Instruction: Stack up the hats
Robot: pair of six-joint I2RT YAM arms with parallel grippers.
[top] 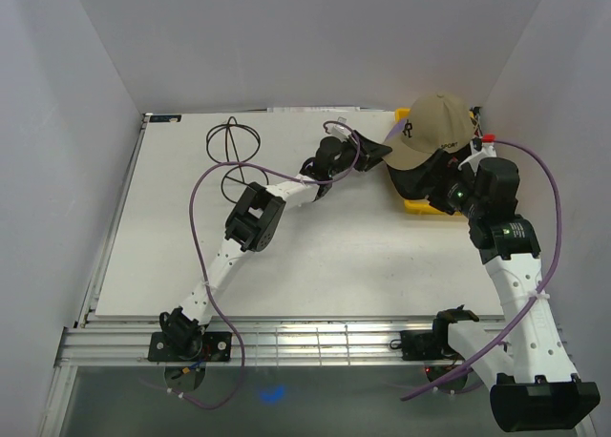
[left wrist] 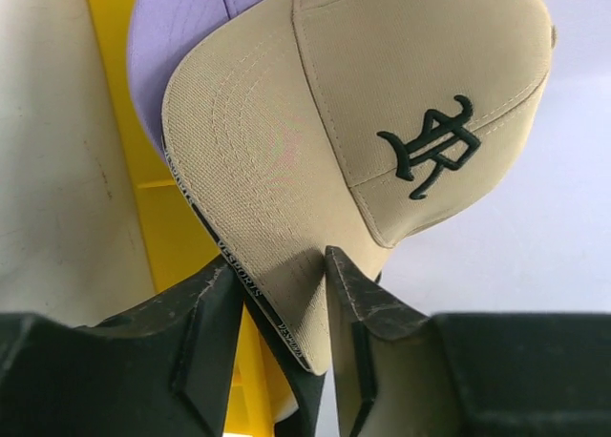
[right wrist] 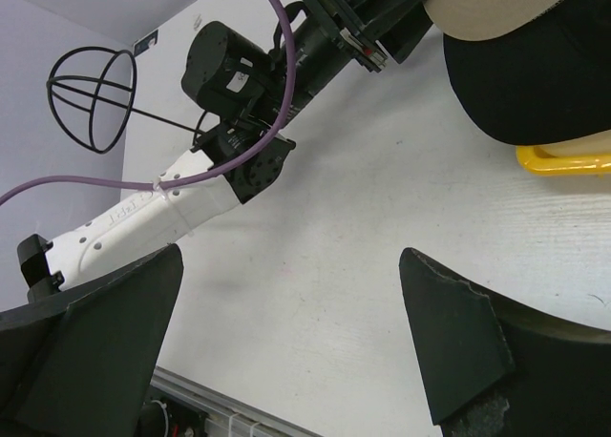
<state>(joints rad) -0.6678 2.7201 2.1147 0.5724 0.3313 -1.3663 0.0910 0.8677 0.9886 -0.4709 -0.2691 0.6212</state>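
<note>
- The left end effector [left wrist: 282, 263] is about half open, with one finger on each side of the brim of the tan hat [left wrist: 410, 84]. I cannot tell if it is squeezing the brim.
- The tan hat sits on top of the pile, right in front of that end effector. A lavender hat [left wrist: 177, 27] peeks out from behind its brim.
- The right end effector [right wrist: 291, 254] is wide open and holds nothing.
- A black hat [right wrist: 535, 84] lies ahead of it to the right, under the tan brim. A yellow tray [right wrist: 563, 158] is just beside it on the counter [right wrist: 382, 218].
</note>
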